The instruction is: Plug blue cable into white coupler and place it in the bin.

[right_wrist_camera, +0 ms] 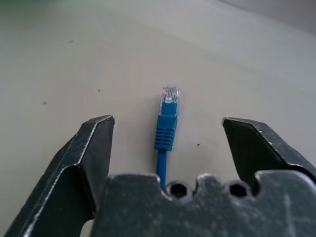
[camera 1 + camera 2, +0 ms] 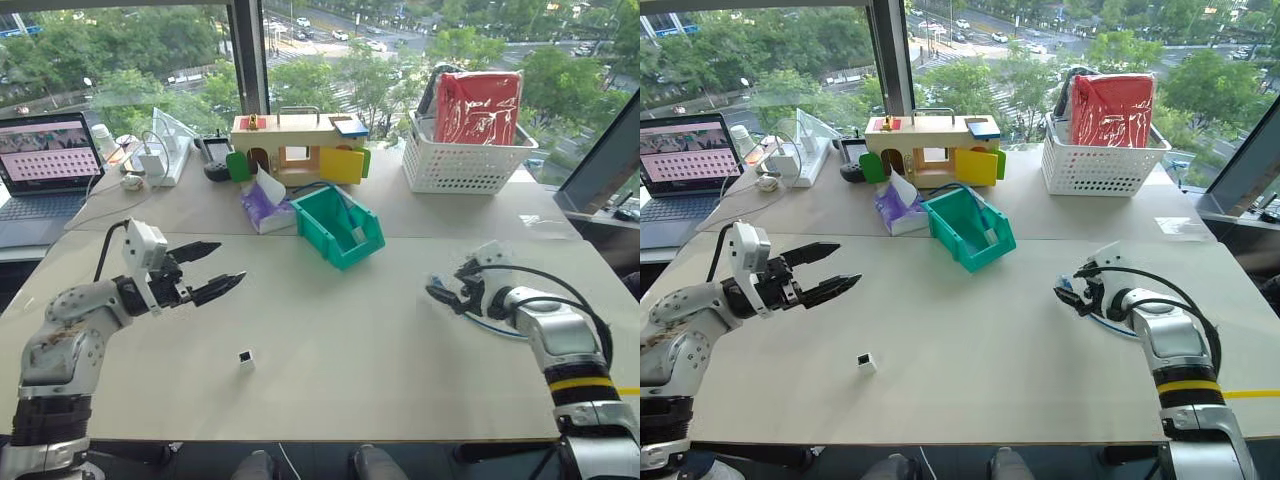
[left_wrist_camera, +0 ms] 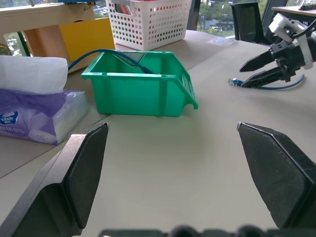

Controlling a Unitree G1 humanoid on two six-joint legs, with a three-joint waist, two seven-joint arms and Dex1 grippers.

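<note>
- While the left gripper hung above the table with its two black fingers spread wide and nothing between them, the white coupler sat alone on the tabletop below and in front of it, well apart from the fingers.
- Seen from the right eye, the right gripper was low over the table on the right side, jaws parted, with the blue cable curving on the surface beside and under it; the bin stood mid-table, just beside a tissue pack.
- From the left wrist, the bin faced the camera with a second blue cord draped over its far rim, a white basket behind it, and the other gripper at the cable's plug.
- From the right wrist, the plug lay flat on the table between the open fingers, touching neither.
</note>
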